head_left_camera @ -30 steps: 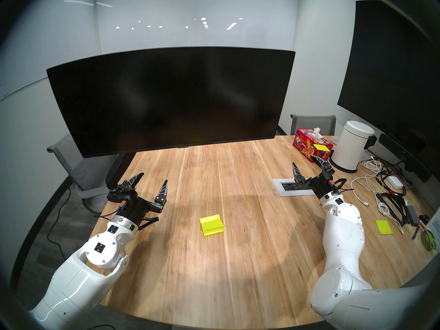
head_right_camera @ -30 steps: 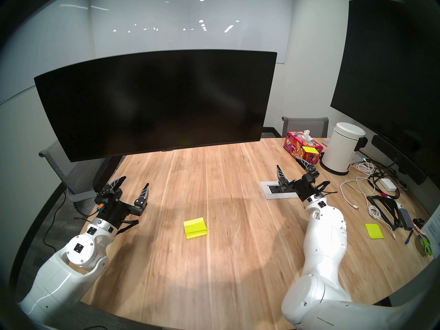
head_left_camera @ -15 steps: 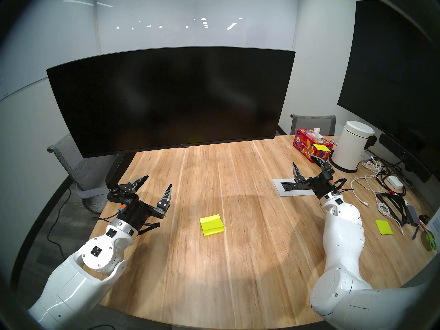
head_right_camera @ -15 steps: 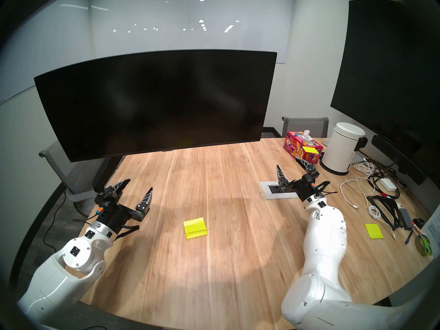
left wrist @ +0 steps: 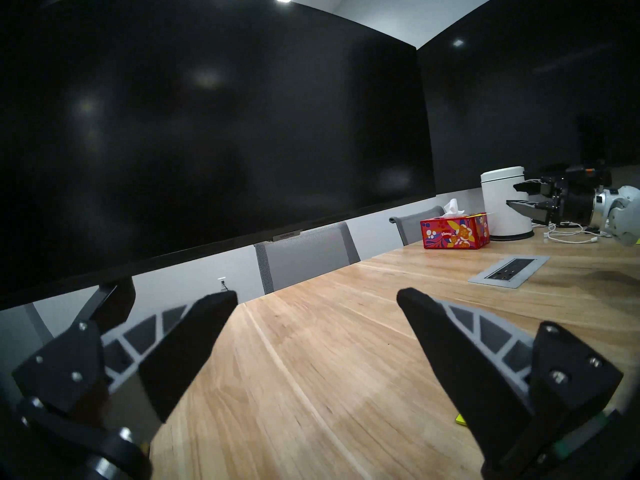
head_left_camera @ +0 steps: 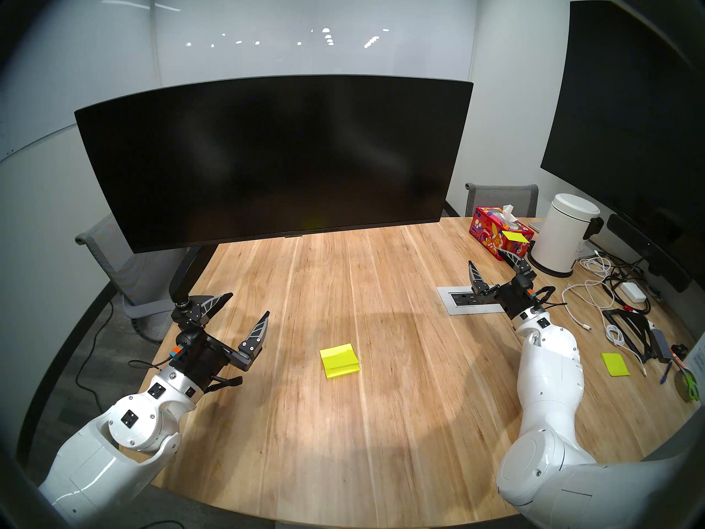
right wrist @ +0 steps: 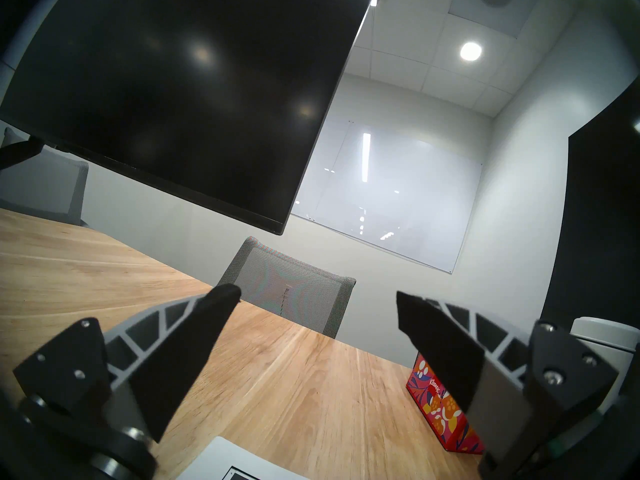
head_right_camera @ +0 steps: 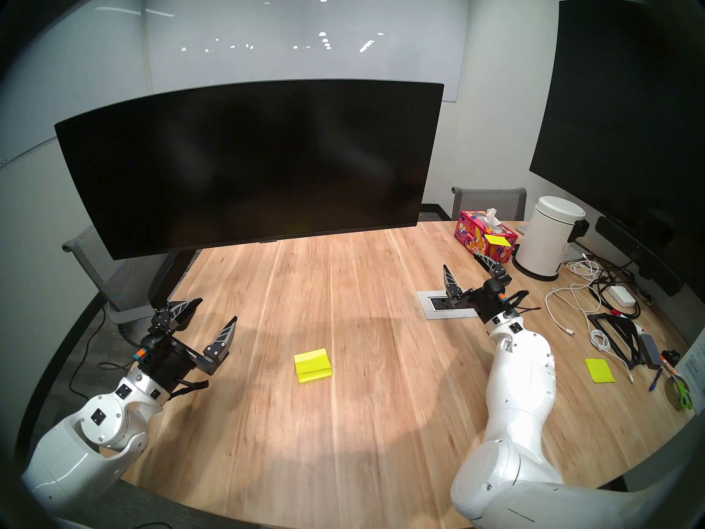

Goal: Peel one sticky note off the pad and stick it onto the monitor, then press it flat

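The pad (head_left_camera: 340,361) is a small neon yellow-green stack lying mid-table, and the far part of its top sheet looks slightly raised. No sticky note is separated from it. The monitor (head_left_camera: 274,161), wide, curved and dark, hangs over the table's far side on a black arm (head_left_camera: 187,276). My left gripper (head_left_camera: 248,305) hovers open and empty left of the pad, pointing toward the screen (left wrist: 207,140). My right gripper (head_left_camera: 485,258) stands open and empty at the far right. A sliver of the pad (left wrist: 460,418) peeks from behind the right finger in the left wrist view.
A loose yellow-green sheet (head_left_camera: 615,364) lies at the right edge among cables (head_left_camera: 595,287), pens and scissors. A tissue box (head_left_camera: 499,234) carrying a small yellow note and a white bin (head_left_camera: 564,234) stand at the back right. A power socket plate (head_left_camera: 471,300) is sunk into the table, and a large wall display (head_left_camera: 629,116) hangs on the right.
My left arm has drawn back toward me, its open gripper turning a little to the right. The right arm and the pad have not moved.
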Motion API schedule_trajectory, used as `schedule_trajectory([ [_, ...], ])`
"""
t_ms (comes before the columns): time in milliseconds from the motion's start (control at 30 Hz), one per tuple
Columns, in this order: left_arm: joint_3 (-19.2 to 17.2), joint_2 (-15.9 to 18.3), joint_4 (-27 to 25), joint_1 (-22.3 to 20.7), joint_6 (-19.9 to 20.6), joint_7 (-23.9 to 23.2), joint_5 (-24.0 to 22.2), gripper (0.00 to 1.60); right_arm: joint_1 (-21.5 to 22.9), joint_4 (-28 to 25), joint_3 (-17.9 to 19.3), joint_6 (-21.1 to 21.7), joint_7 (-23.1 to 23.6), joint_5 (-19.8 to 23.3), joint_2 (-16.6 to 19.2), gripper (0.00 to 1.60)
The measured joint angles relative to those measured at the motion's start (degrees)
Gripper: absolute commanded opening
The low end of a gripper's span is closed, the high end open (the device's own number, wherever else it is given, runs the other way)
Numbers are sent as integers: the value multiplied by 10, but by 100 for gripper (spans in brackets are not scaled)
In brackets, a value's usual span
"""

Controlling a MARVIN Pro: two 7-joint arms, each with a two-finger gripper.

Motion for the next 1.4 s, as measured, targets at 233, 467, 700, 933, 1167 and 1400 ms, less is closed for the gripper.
schedule_trajectory([
  [233, -13, 23, 27, 14, -23, -66, -42, 160, 0, 0, 0, 0, 0, 0, 0, 160],
  [467, -18, 40, 38, 17, -30, -113, -63, 160, 0, 0, 1, 0, 0, 0, 0, 160],
  [700, -18, 46, 36, 10, -30, -132, -71, 160, 0, 0, 1, 0, 1, 0, 0, 160],
  [933, -18, 51, 35, 4, -30, -148, -80, 160, 0, 0, 1, 0, 1, -1, -1, 160],
  [1167, -18, 53, 35, 0, -30, -158, -88, 160, 0, 0, 1, 0, 1, -1, -1, 160],
  [1400, -12, 40, 32, -12, -17, -131, -87, 160, 0, 0, 1, 0, 1, -1, -1, 160],
])
